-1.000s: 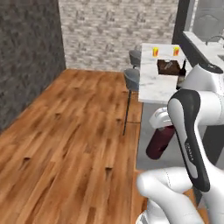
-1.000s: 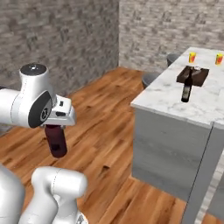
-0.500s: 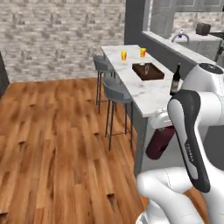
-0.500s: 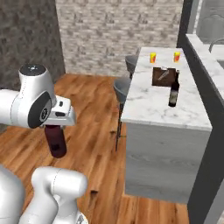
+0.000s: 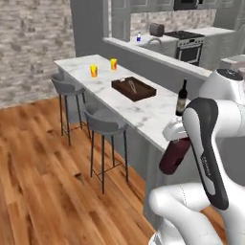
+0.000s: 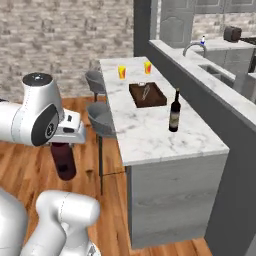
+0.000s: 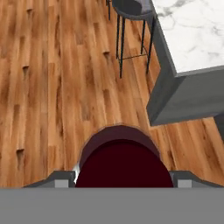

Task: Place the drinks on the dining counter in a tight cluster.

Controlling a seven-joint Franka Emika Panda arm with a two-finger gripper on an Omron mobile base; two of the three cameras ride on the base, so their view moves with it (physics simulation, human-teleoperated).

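Squarely in gripper [image 7: 124,175]: squat dark-maroon bottle [image 6: 63,160].

Two orange-yellow cups [image 5: 103,67] standing near each other, apart, near the far end of a marble top. Dark wooden tray [image 5: 133,89] lying nearer, something thin inside, too small to identify. Two grey stools [image 5: 91,121] lined up along the near side, on wooden floor [image 7: 57,83]. Brick wall [image 6: 65,40] behind. Beyond, a tap [image 6: 192,47], a toaster [image 5: 157,29], a stove [image 5: 189,44].
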